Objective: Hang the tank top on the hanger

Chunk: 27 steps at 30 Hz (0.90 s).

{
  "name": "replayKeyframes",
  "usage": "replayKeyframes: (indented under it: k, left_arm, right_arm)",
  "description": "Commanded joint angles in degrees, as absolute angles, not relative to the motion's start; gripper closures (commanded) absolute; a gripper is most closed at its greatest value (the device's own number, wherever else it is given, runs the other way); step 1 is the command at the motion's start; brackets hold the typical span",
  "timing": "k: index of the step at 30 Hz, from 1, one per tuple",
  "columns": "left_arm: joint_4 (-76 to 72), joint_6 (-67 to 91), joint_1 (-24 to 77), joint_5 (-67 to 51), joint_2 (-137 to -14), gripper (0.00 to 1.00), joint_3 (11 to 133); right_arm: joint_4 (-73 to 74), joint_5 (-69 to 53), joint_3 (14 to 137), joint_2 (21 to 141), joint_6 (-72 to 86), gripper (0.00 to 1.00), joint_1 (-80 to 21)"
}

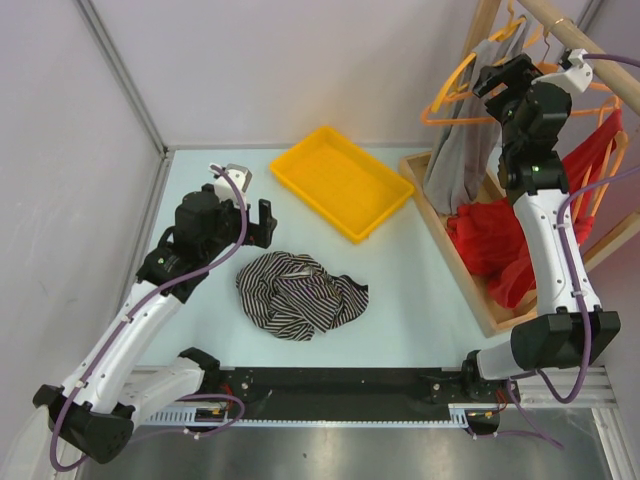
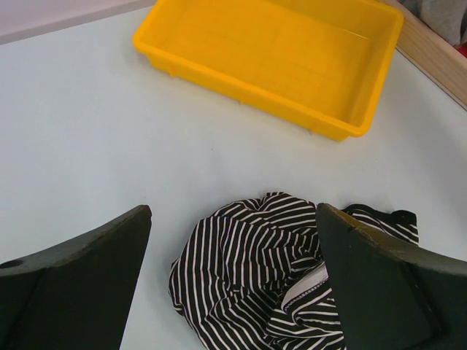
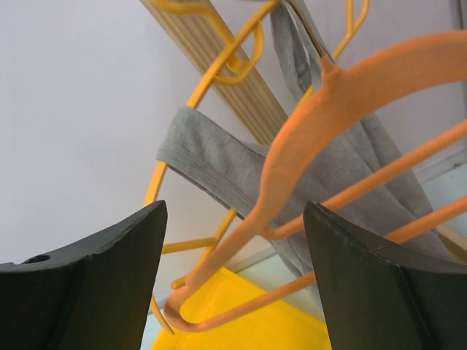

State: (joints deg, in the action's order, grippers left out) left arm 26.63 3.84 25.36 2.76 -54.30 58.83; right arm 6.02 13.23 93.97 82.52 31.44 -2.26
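Note:
The striped tank top (image 1: 300, 292) lies crumpled on the table in front of the arms. My left gripper (image 1: 262, 222) is open and empty, just above and left of it. In the left wrist view the tank top (image 2: 248, 277) lies below and between the spread fingers of that gripper (image 2: 233, 211). My right gripper (image 1: 490, 88) is raised to the clothes rack, open, beside a bare orange hanger (image 1: 450, 117). In the right wrist view the hanger (image 3: 306, 138) shows between the spread fingers of that gripper (image 3: 235, 211), which are not closed on it.
A yellow tray (image 1: 340, 180) stands behind the tank top and shows in the left wrist view (image 2: 292, 58). At the right, a wooden rail (image 1: 570, 25) holds hangers with a grey garment (image 1: 465, 155) and a red cloth (image 1: 500, 245) over a wooden base (image 1: 440, 215).

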Motion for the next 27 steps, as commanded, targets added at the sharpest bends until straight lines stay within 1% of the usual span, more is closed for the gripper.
replayKeyframes:
  k: [1, 11, 15, 23, 26, 27]
  left_arm:
    - [24.3, 3.0, 24.7, 1.7, -53.7, 0.01, 58.5]
    - [24.3, 2.9, 24.6, 1.6, -53.6, 0.01, 58.5]
    - [24.3, 2.8, 24.6, 1.6, -53.5, 0.01, 58.5]
    - [24.4, 2.8, 24.5, 1.4, -53.4, 0.01, 58.5]
    - [24.4, 2.7, 24.4, 1.6, -53.3, 0.01, 58.4]
    - [24.3, 2.7, 24.4, 1.5, -53.2, 0.01, 58.4]
  right_arm:
    - [-1.7, 16.6, 94.9, 82.4, 33.0, 0.2, -0.8]
    - [-1.0, 19.6, 95.4, 85.0, 33.8, 0.23, -0.7]
    - [2.1, 19.9, 98.1, 87.0, 34.1, 0.24, -0.8]
    - [1.6, 23.5, 99.8, 89.2, 35.6, 0.25, -1.4]
    - [0.5, 25.1, 99.8, 89.8, 35.6, 0.3, -1.8]
    - [0.4, 25.5, 99.9, 90.1, 35.6, 0.33, -2.0]
